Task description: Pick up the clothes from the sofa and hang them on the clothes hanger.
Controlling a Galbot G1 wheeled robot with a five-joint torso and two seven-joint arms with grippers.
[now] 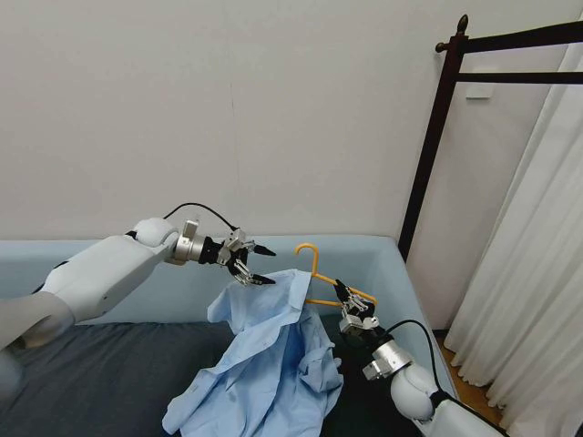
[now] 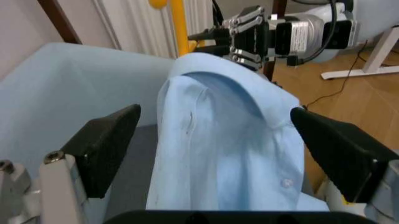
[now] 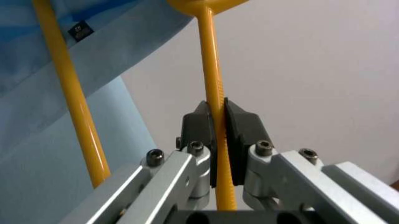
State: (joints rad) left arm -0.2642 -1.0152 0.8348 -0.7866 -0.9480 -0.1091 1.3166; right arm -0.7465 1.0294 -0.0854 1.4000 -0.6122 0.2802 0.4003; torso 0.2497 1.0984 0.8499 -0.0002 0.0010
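I am looking down over a pale blue sofa with a dark seat cushion, set against a plain white wall.

A light blue shirt is draped by its collar and shoulder over one arm of a yellow hanger. The hanger is held up in the air above the sofa's right end. The rest of the shirt hangs down in loose folds, and its lower part is heaped on the seat cushion.

My right gripper reaches up from the lower right. Its jaws are pressed tight on a thin yellow rod of the hanger, on the side the shirt does not cover. In the right wrist view the two black pads squeeze that rod with no gap, and shirt fabric lies just beside it.

My left gripper comes in from the left on an outstretched white arm, level with the top of the shirt. Its jaws are spread wide and hold nothing. The lower fingertip sits right at the shirt's upper edge, though I cannot tell whether it touches. In the left wrist view the shirt's collar shows between the two black pads, with the right gripper and the hanger beyond it.

A dark wooden clothes rack stands upright past the sofa's right end, well apart from both grippers. A white curtain hangs to its right.
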